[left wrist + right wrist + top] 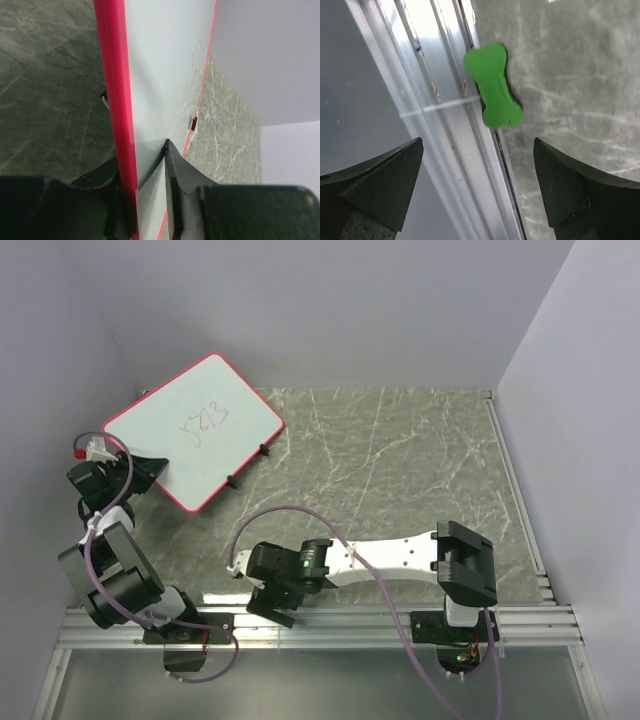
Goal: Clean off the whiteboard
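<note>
The whiteboard [190,435], white with a red-pink rim and red scribbles [203,423] on its face, lies slanted at the back left. My left gripper [148,472] holds its near-left edge. In the left wrist view the whiteboard [160,75] runs edge-on between the jaws. One finger [175,170] presses on the white face and the other sits behind the red rim [117,100], so my left gripper [142,155] is shut on it. My right gripper [268,605] hangs open at the table's near edge. In the right wrist view my right gripper [478,142] is just short of a green bone-shaped eraser [493,85].
The eraser lies half on the aluminium rail [450,130] along the near edge and half on the marbled table [400,470]. Two small black clips [265,448] stick out from the board's right edge. Grey walls close the back and both sides.
</note>
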Controlling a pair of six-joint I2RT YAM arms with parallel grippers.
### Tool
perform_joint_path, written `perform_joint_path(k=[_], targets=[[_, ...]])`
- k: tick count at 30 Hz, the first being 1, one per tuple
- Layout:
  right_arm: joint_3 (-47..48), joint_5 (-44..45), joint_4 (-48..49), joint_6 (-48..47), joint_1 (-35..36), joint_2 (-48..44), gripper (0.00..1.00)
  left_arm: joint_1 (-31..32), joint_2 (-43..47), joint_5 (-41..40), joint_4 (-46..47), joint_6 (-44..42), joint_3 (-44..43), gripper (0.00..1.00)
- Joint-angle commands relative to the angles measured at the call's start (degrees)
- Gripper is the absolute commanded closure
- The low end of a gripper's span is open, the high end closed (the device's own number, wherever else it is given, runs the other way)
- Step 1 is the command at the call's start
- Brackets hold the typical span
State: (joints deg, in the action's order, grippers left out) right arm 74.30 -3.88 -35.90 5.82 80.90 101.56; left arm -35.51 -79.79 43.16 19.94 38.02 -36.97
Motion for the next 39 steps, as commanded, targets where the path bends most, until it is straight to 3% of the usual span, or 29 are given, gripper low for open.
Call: perform_joint_path(k=[1,6,12,23,26,27,28,29,31,32,35,39], targets=[[3.5,3.5,5.5,-1.2,0.6,0.9,0.03,1.0,1.1,-4.3,-6.2,-4.0,-0.1,0.99],[4.8,9.2,10.0,-2.0,1.5,4.5,0.05,1.9,2.1,-5.4,-7.5,-4.8,0.1,0.99],[2.2,9.9,14.3,-1.4,1.5,7.6,0.09,2.4,2.9,-6.9,-7.6,-5.6,1.3,0.99],[-5.5,10.9,18.4,2.1,1.7,4.6,0.12,3.6,3.1,-8.2,-8.5,-6.6,0.8,0.99],[-4.7,10.5,18.4,2.2,1.7,6.3,0.25,4.0,3.6,-8.6,-9.1,-6.8,0.8,0.99],[-4.2,10.5,18.4,2.3,1.7,6.7,0.39,4.3,3.8,-8.9,-9.5,-7.0,0.8,1.00],[-3.8,10.2,18.3,2.3,1.7,7.4,0.45,4.5,4.0,-9.3,-9.7,-7.3,0.7,1.00],[-3.4,10.1,18.1,2.6,1.7,7.8,0.58,4.7,4.2,-9.5,-9.8,-7.4,0.7,0.99],[-2.4,10.0,17.7,2.8,1.7,8.1,0.67,5.1,4.3,-10.0,-10.4,-7.8,0.6,1.00],[-2.1,9.6,17.5,3.0,1.6,8.0,0.76,5.1,4.4,-10.2,-10.5,-7.9,0.5,0.99],[-2.4,10.1,16.7,3.4,1.6,5.9,0.88,5.4,4.8,-10.5,-10.8,-7.9,0.5,0.99],[-1.4,12.6,14.6,4.0,-0.1,0.8,0.93,6.3,5.6,-10.7,-11.2,-7.7,0.7,0.99]])
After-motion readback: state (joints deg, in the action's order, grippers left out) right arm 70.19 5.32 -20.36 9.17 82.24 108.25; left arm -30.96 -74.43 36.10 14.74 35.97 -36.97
